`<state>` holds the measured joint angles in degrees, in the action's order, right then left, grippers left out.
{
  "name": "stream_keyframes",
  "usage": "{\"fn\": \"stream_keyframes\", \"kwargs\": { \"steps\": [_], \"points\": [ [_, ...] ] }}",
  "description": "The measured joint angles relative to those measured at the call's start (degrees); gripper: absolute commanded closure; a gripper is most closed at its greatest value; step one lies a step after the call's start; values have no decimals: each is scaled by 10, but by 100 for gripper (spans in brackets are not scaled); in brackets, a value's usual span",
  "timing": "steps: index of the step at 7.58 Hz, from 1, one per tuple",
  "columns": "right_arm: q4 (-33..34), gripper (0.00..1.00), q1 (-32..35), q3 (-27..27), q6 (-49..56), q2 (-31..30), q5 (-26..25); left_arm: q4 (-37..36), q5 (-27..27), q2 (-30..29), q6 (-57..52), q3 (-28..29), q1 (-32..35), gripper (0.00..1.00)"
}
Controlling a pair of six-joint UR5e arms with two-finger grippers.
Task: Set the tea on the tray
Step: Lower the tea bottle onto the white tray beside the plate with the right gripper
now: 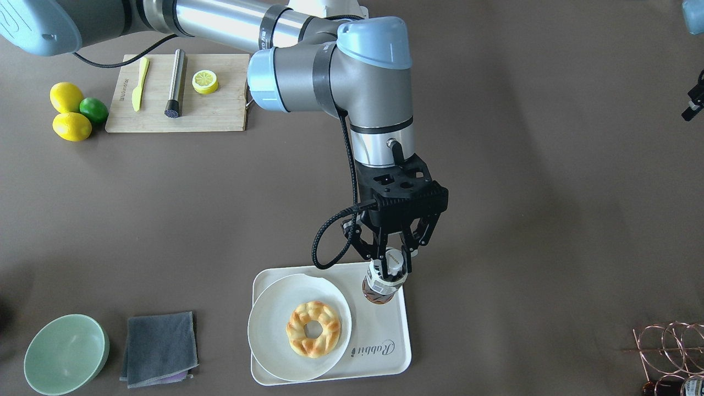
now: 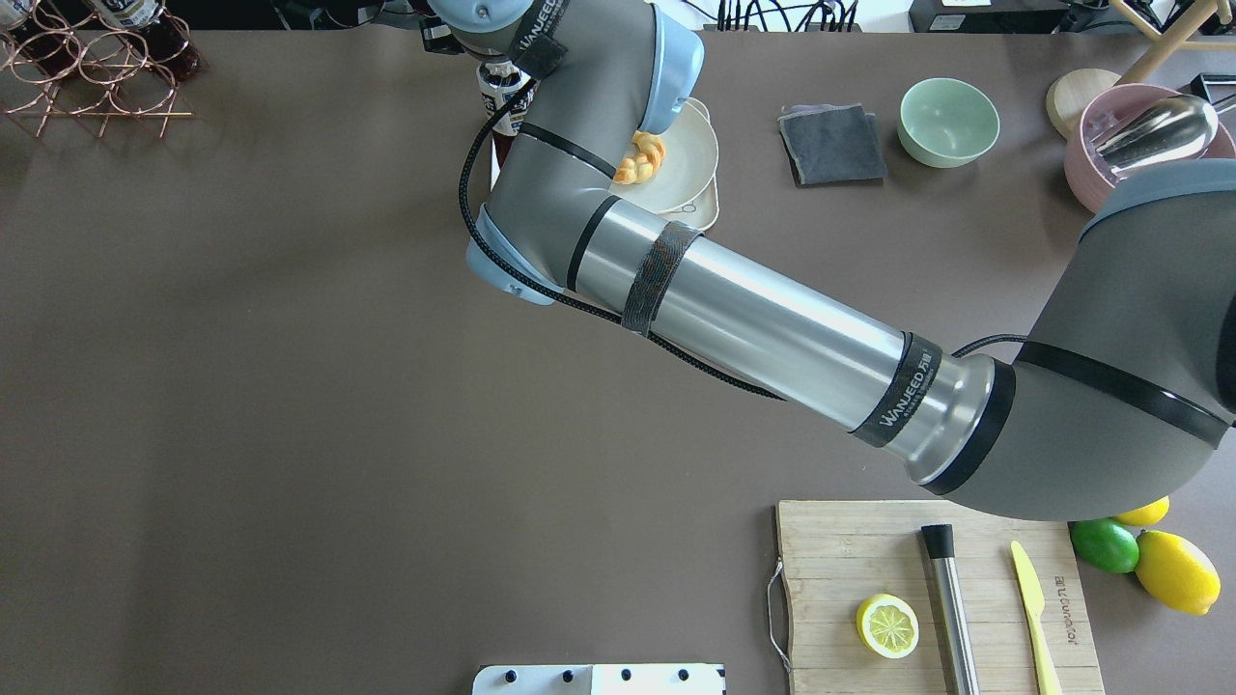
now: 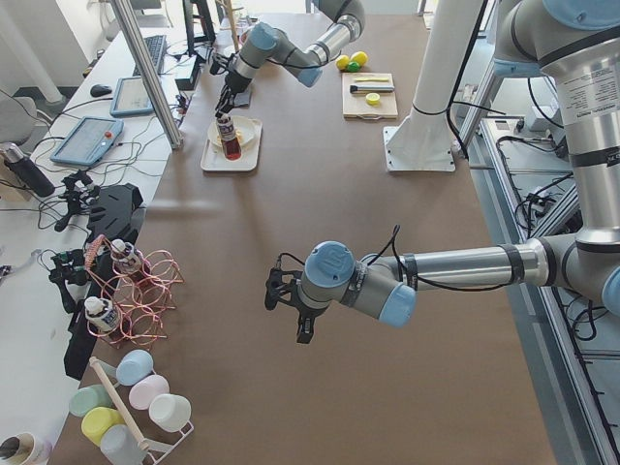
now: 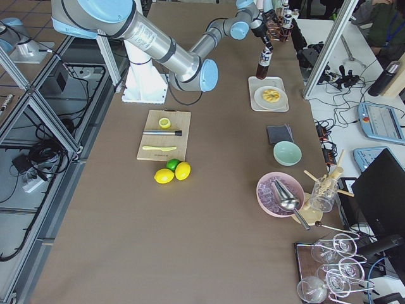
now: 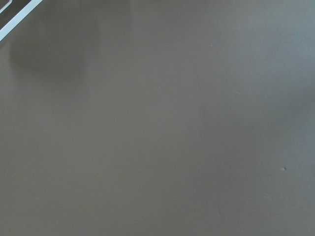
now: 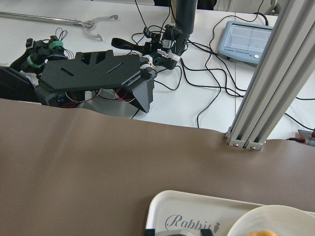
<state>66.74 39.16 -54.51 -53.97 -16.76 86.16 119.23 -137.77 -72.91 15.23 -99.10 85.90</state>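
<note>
- Currently, the right tool (image 1: pixel 391 265) is pointing down over the tray (image 1: pixel 385 352) and is clamping the tea (image 1: pixel 379 287) at its white cap and neck, one finger on each side.
- The tea is hanging roughly upright inside the tray's corner on the robot's side, just beside the round plate (image 1: pixel 269 330). Its base is not touching the tray floor.
- The plate is lying in the tray and overhanging one rim, and it is carrying a ring-shaped pastry (image 1: pixel 313 329).
- The left tool (image 3: pixel 283 308) is hovering over bare table (image 1: pixel 495 220), well apart from the tray. It is showing clearly only in the left side view, so whether it is released or clenched cannot be told.
- A grey cloth (image 1: pixel 159 349) and a green bowl (image 1: pixel 66 355) are sitting on the table beside the tray.
</note>
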Motion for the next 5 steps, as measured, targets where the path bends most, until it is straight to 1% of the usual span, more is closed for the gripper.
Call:
{"fn": "stream_keyframes", "kwargs": {
  "steps": [1, 2, 3, 5],
  "points": [
    [-22, 100, 1, 28, 0, 5, 0, -40, -3, -7, -12, 0, 3, 1],
    [-35, 100, 2, 43, 1, 7, 0, -71, -5, -12, -28, 0, 4, 1],
    [-41, 100, 1, 51, 1, 7, 0, -87, -5, -12, -39, 0, 4, 1],
    [-43, 100, -4, 55, 1, 6, -5, -94, -6, -13, -45, 0, 5, 1]
  ]
}}
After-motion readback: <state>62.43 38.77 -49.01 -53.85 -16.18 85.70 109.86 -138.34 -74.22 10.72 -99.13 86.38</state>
